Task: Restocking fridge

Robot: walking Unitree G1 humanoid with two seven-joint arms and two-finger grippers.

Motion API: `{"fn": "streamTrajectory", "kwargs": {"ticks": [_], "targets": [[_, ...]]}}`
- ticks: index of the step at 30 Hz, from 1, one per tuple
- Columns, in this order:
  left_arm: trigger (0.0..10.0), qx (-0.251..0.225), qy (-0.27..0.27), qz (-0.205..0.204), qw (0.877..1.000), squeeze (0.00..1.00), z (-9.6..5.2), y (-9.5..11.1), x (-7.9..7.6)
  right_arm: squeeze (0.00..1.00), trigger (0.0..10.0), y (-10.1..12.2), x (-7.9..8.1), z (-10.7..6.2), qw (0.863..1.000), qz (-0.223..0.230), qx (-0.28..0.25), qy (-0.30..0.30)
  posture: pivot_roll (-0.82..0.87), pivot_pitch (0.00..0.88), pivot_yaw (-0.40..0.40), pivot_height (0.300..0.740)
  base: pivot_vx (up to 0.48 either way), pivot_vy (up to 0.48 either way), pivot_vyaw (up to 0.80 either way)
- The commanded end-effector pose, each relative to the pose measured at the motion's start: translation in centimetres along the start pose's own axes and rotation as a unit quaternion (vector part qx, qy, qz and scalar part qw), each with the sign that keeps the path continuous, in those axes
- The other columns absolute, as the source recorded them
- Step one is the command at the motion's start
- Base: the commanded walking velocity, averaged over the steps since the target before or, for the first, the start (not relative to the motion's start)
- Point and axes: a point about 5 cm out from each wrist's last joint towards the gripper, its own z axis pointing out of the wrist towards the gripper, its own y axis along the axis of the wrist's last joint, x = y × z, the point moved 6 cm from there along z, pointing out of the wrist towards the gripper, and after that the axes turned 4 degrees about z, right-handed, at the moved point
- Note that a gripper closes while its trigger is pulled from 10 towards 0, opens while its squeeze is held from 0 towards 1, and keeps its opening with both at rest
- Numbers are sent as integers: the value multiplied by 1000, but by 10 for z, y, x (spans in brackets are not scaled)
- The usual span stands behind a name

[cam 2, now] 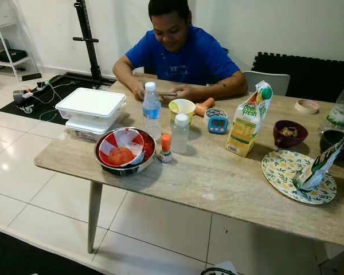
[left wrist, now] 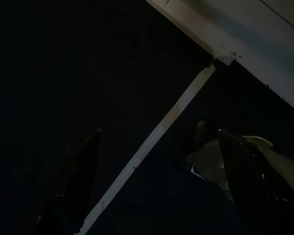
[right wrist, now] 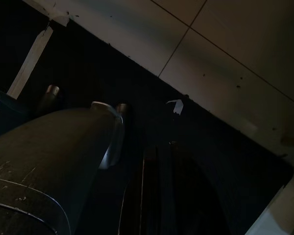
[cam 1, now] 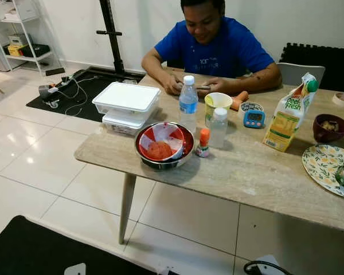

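Both arms hang idle, low over a dark floor mat. The left pincer (left wrist: pixel 157 186) is released, its two black fingers (left wrist: pixel 81 171) spread wide with nothing between them, a pale strip of tape on the mat (left wrist: pixel 152 142) running below the gap. The right pincer (right wrist: pixel 157 191) points at the same mat beside the white floor tiles (right wrist: pixel 225 54); its fingers sit in deep shade and I cannot tell whether they are apart or together.

Ahead stands the worktop (cam 1: pixel 241 172), still a walk away, with the goods to be stocked. Take the water bottle (cam 1: pixel 188 103) as landmark: just in front of it sits a steel bowl (cam 1: pixel 164 146) of red food; to its left, stacked white lidded boxes (cam 1: pixel 126 106); just to its right, a small clear bottle (cam 1: pixel 218 127) and a little orange-capped one (cam 1: pixel 203 142); further right, a juice carton (cam 1: pixel 288 114). Behind it a person in a blue shirt (cam 1: pixel 218 48) sits with hands on the worktop.

The step looks like the approach. It would go best by stopping square to the near edge, choosing one upright, easily gripped item such as the bottle or carton, and reaching clear of the person's hands and the bowl.
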Motion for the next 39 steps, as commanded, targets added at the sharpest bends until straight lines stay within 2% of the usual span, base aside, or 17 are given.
{"fn": "streamTrajectory", "kwargs": {"ticks": [1,4,10,13,17,19,20,23,28,29,30,31,33,34,37,38,39], "targets": [[10000,11,-5,-2,1000,0,-1,-8,-3,0,10000,-1,2,0,1000,3,3,2,-27,28,-26,740,0,0,0],[10000,9,-8,13,1000,0,-1,-6,-2,0,10000,2,2,1,1000,-1,-2,4,-46,44,-32,740,0,0,0],[10000,10,-5,5,1000,0,-1,-8,-1,0,10000,-3,-3,-1,1000,4,3,0,-34,48,-39,740,0,0,0],[10000,7,-6,-1,1000,0,-1,-6,-2,0,10000,-4,2,-1,1000,0,7,16,-30,47,-43,740,0,0,0],[10000,5,-13,0,1000,0,0,-3,-7,0,10000,21,20,1,995,27,-36,83,-37,60,-39,740,0,0,0],[10000,6,-13,-1,1000,0,0,-4,-7,0,10000,46,56,-6,972,31,-68,223,-47,63,-30,740,0,0,0],[10000,6,-13,-1,1000,0,0,-4,-7,0,10000,46,56,-6,972,31,-68,223,-47,63,-30,740,0,0,0],[10000,7,-11,-4,1000,0,0,-3,-6,0,10000,58,74,-16,949,-2,-79,307,-49,60,-34,740,0,0,0],[10000,7,-7,-4,1000,0,0,-3,-2,0,10000,82,81,-32,911,-20,-99,400,-40,69,-31,740,0,0,0],[10000,7,-7,-4,1000,0,0,-3,-2,0,10000,82,81,-32,911,-20,-99,400,-40,69,-31,740,0,0,0],[10000,7,-7,-4,1000,0,0,-4,-1,0,10000,86,87,-43,885,-32,-100,454,-39,70,-32,740,0,0,0],[10000,7,-7,-4,1000,0,0,-4,-1,0,10000,86,87,-43,885,-32,-100,454,-39,70,-32,740,0,0,0],[10000,7,-7,-5,1000,0,-1,-4,-1,0,10000,91,93,-56,853,-45,-102,509,-40,77,-32,740,0,0,0],[10000,7,-7,-5,1000,0,-1,-4,-1,0,10000,91,93,-56,853,-45,-102,509,-40,77,-32,740,0,0,0],[10000,9,-10,-2,1000,0,-1,-6,-3,0,10000,107,104,-79,800,-117,-113,577,-49,84,-33,740,0,0,0],[10000,9,-10,-2,1000,0,-1,-6,-3,0,10000,107,104,-79,800,-117,-113,577,-49,84,-33,740,0,0,0],[10000,11,-11,0,1000,0,-1,-6,-4,0,10000,115,109,-87,783,-137,-122,594,-49,84,-33,740,0,0,0]]}}
